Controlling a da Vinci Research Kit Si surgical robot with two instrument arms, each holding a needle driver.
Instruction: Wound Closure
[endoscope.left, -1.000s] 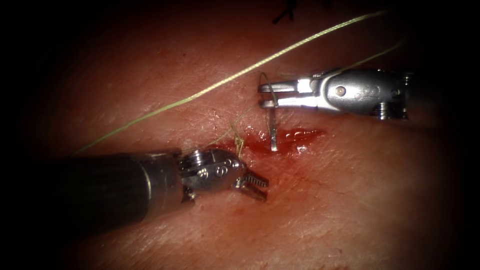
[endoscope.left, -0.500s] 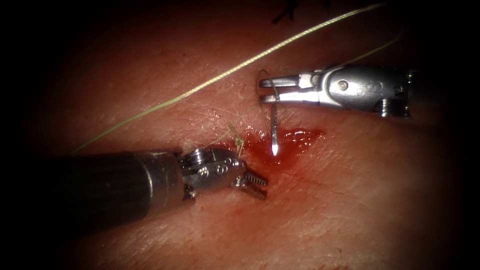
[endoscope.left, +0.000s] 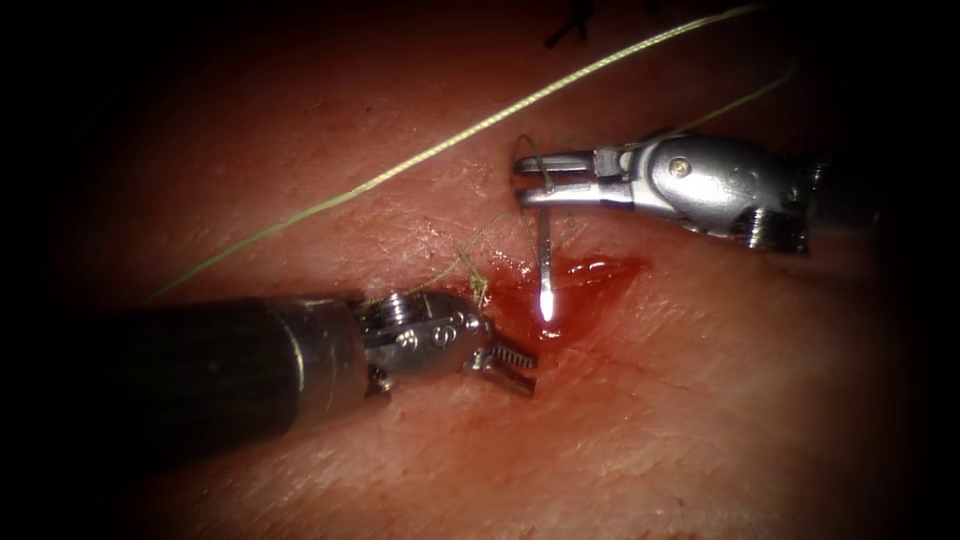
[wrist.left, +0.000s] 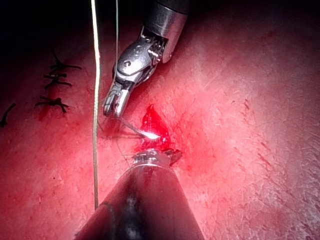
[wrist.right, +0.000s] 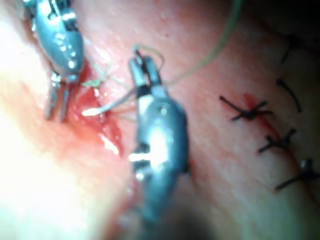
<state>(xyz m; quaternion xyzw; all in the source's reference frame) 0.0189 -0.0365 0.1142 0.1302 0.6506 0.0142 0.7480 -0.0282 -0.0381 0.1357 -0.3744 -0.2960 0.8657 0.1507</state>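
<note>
The needle (endoscope.left: 545, 262) tip now sits lower over the red fluid (endoscope.left: 585, 280), gripped near its tail by the right tool (endoscope.left: 530, 180); the left tool (endoscope.left: 510, 362) gapes empty

Your right tool (endoscope.left: 530, 180) and the needle (endoscope.left: 545, 262) are bright, polished metal, and the left tool (endoscope.left: 505, 362) has serrated metal jaws. The tissue (endoscope.left: 700, 400) looks moist and finely creased, the red fluid (endoscope.left: 590, 275) glossy, the thread (endoscope.left: 480, 128) matt and twisted.

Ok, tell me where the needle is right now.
In the endoscope view the needle hangs from the right tool, gripped near its thread end, tip at the red fluid in the cut, beside the left tool.
</note>
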